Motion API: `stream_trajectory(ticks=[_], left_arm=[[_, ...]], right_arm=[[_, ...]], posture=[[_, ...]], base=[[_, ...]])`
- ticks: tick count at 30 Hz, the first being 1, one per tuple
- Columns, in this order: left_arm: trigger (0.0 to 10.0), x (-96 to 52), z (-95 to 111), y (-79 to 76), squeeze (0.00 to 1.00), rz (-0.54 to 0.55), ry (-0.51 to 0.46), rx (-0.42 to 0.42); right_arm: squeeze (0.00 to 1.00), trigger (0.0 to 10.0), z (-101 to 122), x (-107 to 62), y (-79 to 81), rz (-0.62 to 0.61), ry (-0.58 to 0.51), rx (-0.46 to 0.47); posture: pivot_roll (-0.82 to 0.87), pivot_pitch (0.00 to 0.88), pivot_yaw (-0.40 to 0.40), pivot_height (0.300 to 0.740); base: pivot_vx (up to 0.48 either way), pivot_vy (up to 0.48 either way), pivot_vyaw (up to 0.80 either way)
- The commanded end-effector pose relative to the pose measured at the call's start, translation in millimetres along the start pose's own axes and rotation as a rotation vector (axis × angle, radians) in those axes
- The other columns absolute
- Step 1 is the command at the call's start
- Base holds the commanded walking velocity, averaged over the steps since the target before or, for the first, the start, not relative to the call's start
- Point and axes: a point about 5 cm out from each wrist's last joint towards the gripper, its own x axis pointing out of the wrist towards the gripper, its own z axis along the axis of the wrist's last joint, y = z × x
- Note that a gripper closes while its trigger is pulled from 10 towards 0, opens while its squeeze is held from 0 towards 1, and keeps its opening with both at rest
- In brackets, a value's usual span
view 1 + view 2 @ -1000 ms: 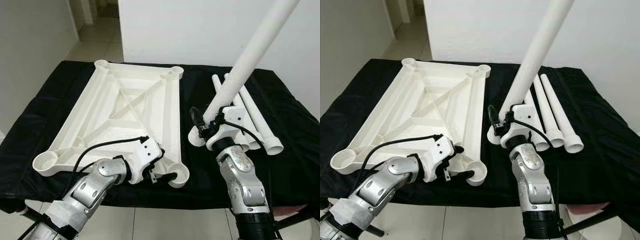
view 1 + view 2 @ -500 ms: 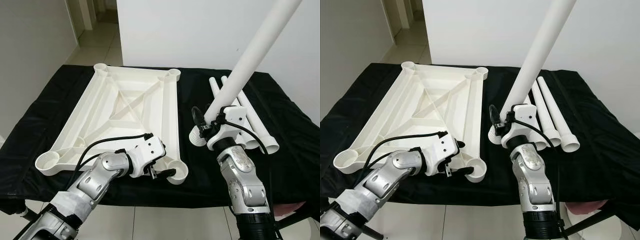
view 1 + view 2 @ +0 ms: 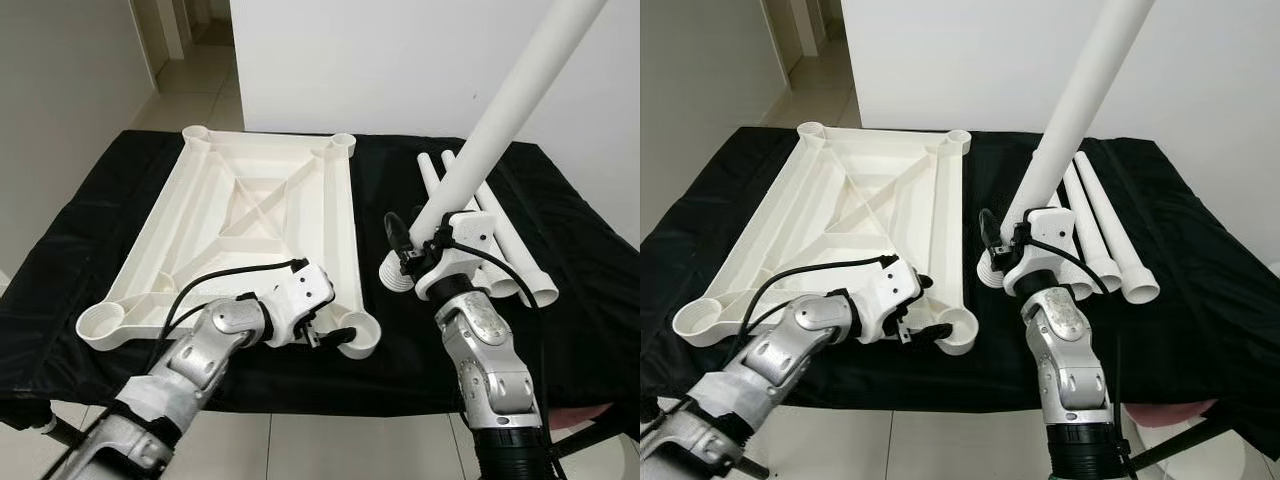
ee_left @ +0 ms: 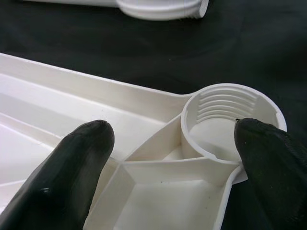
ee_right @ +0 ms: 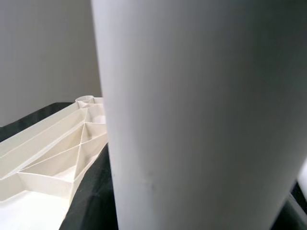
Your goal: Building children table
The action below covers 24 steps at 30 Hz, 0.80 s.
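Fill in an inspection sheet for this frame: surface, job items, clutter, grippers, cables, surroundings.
Surface: black cloth-covered table.
Job items: white plastic tabletop lying underside up; white plastic leg tube held tilted, threaded end near the cloth; spare white leg tubes lying on the right.
Clutter: nothing seen.
Grippers: left gripper open, straddling the near-right threaded corner socket; right gripper shut on the leg tube.
Cables: black cable along the left wrist.
Surroundings: white wall, tiled floor.
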Motion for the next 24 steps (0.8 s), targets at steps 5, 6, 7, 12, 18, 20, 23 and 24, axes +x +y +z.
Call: stream_trajectory(ticks=[5,6,7,12,18,20,23,24], left_arm=[[10.0,21.6,-5,-12.5,0.00,0.093,0.027,-0.054],[10.0,23.9,-3,-13.9,0.00,0.093,0.018,-0.062],[10.0,25.5,-1,-15.4,0.00,0.090,0.007,-0.074],[10.0,19.4,14,-9.4,0.00,0.082,-0.090,-0.125],[10.0,-10.9,36,11.0,0.00,0.065,-0.240,-0.226],[10.0,-15.4,37,12.1,0.00,0.059,-0.250,-0.232],[10.0,-20.8,37,12.4,0.00,0.058,-0.252,-0.226],[10.0,-25.5,35,9.7,0.00,0.043,-0.263,-0.247]], right_arm=[[0.00,10.0,0,-2.2,5.3,0.026,0.006,-0.007],[0.00,10.0,-1,-2.3,6.1,0.030,0.009,-0.010],[0.00,10.0,-2,-2.6,7.3,0.036,0.013,-0.011],[0.00,10.0,-8,-5.4,12.1,0.070,0.048,-0.018],[0.00,10.0,-17,-10.5,18.1,0.113,0.091,-0.037],[0.00,10.0,-18,-11.4,18.3,0.116,0.097,-0.036],[0.00,10.0,-19,-12.7,18.6,0.118,0.103,-0.035],[0.00,10.0,-19,-15.3,19.4,0.122,0.111,-0.032]], posture=[[0.00,0.070,0.023,0.740],[0.00,0.070,0.023,0.740],[0.00,0.073,0.022,0.740],[0.01,0.074,0.022,0.740],[0.04,0.082,0.015,0.740],[0.04,0.082,0.015,0.740],[0.04,0.082,0.015,0.740],[0.05,0.083,0.005,0.740]], base=[[0.000,0.000,0.00],[0.000,0.000,0.00],[0.000,0.000,0.00],[0.000,0.000,0.00],[0.000,0.000,0.00],[0.000,0.000,0.00],[0.000,0.000,0.00],[0.000,0.000,0.00]])
